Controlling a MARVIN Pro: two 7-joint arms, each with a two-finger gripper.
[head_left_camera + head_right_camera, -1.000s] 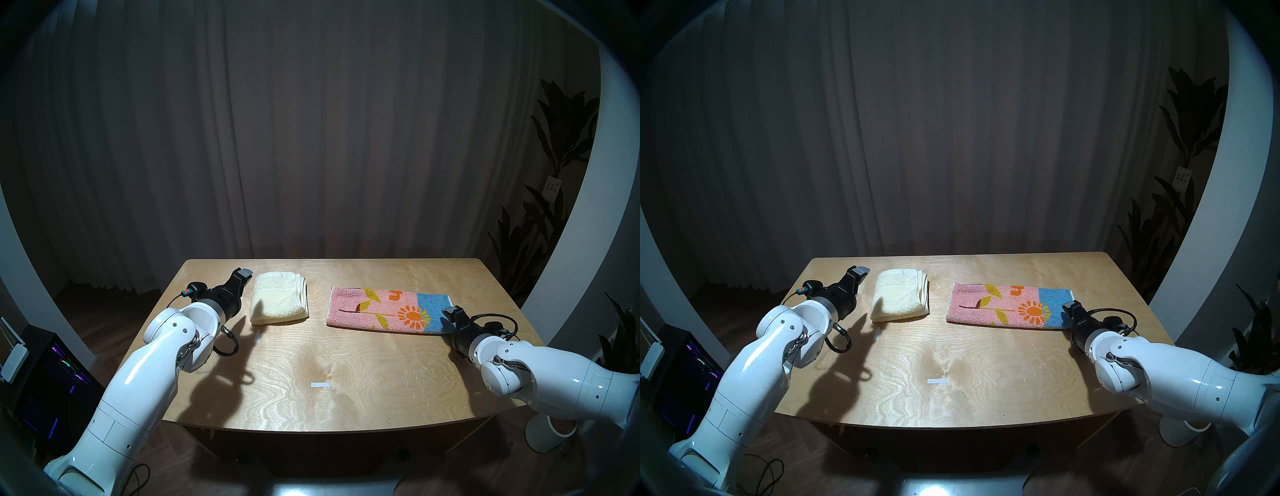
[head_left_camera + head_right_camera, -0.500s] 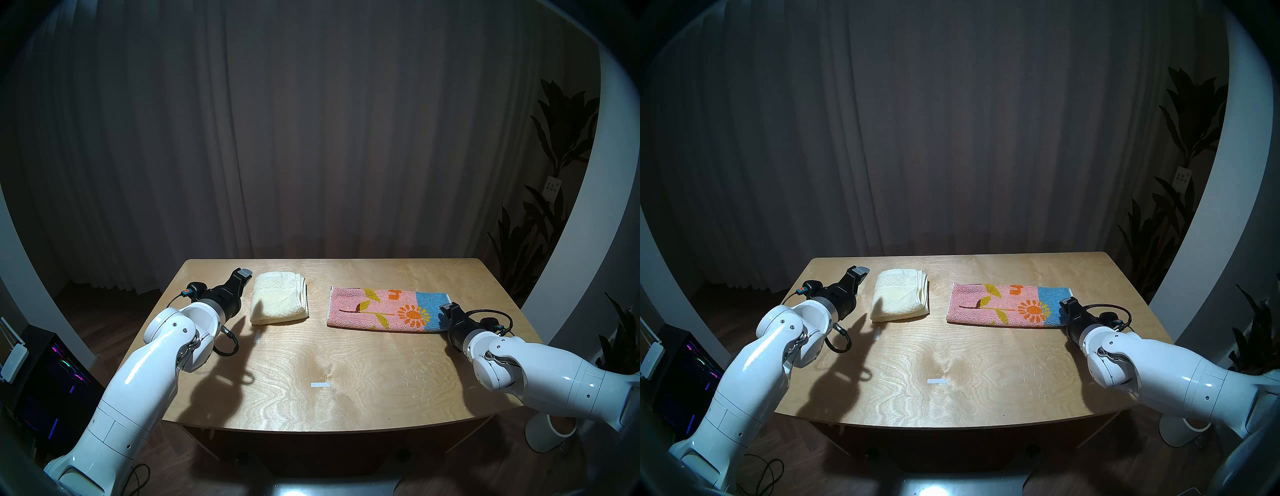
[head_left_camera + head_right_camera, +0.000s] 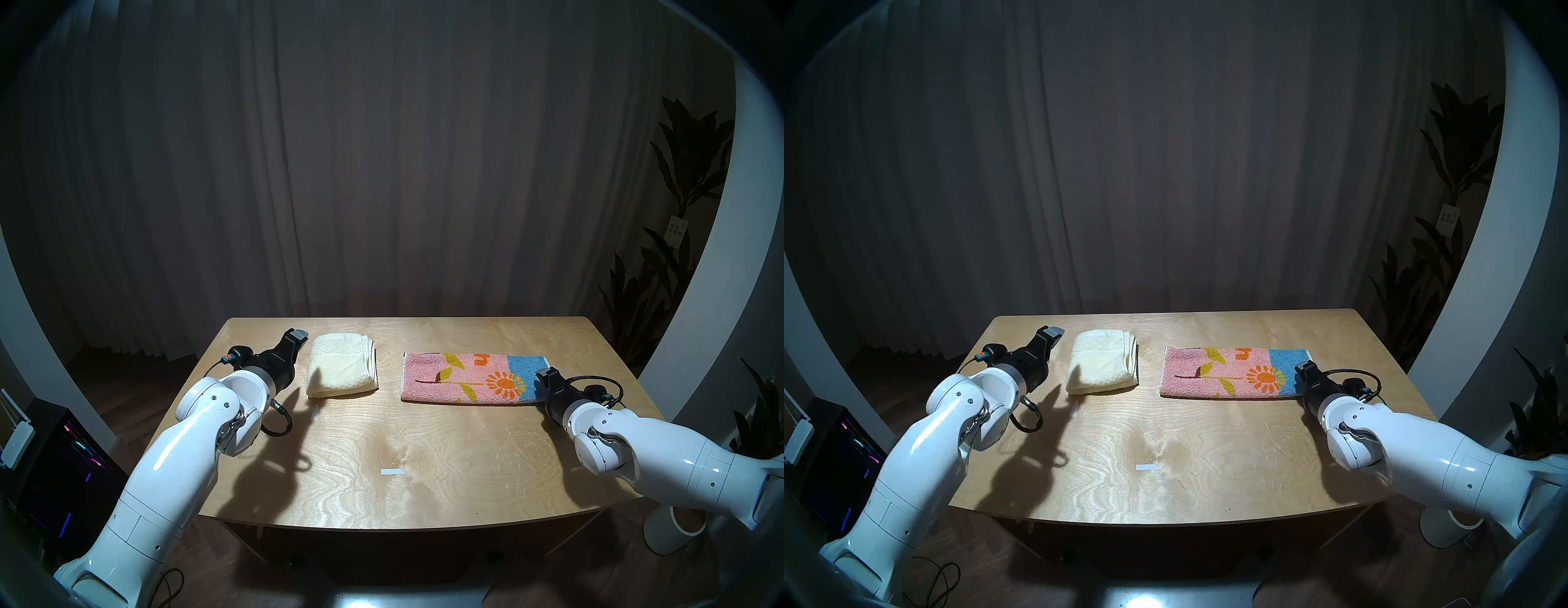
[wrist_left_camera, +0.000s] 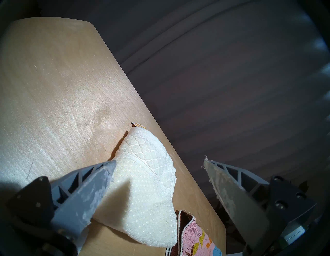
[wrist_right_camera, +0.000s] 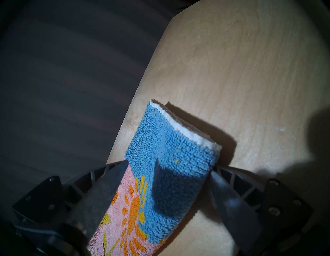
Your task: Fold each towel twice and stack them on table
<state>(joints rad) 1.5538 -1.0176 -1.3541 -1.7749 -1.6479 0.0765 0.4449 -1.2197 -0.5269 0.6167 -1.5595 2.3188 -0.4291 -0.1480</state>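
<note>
A: The left gripper point(image 4: 159, 161) is hanging with its jaws spread wide, gripping nothing. The cream towel point(image 3: 342, 370) is lying just beside it on the table point(image 3: 424, 446); in the left wrist view one grey finger point(image 4: 100, 176) is overlapping the cloth's edge, but contact cannot be told.

B: And the right gripper point(image 5: 169, 168)?

A: Its jaws are standing apart, straddling the blue end of the patterned towel point(image 3: 471, 378). The fingers point(image 5: 109, 180) are sitting at either side of the folded cloth; whether they are pressing it cannot be told.

B: Textures?

A: The cream towel is showing as a thick, folded terry bundle, dotted pile with a quilted diamond band. The patterned towel is lying as a long flat rectangle, looped pile, pink and blue with an orange sunflower and a white hem at the end beyond the right fingertips.

B: Surroundings?

A: The table is showing light plywood grain, with a white tape mark point(image 3: 392, 471) well nearer the table's near edge than both jaws. Dark curtains point(image 3: 382, 170) are hanging beyond them.
</note>
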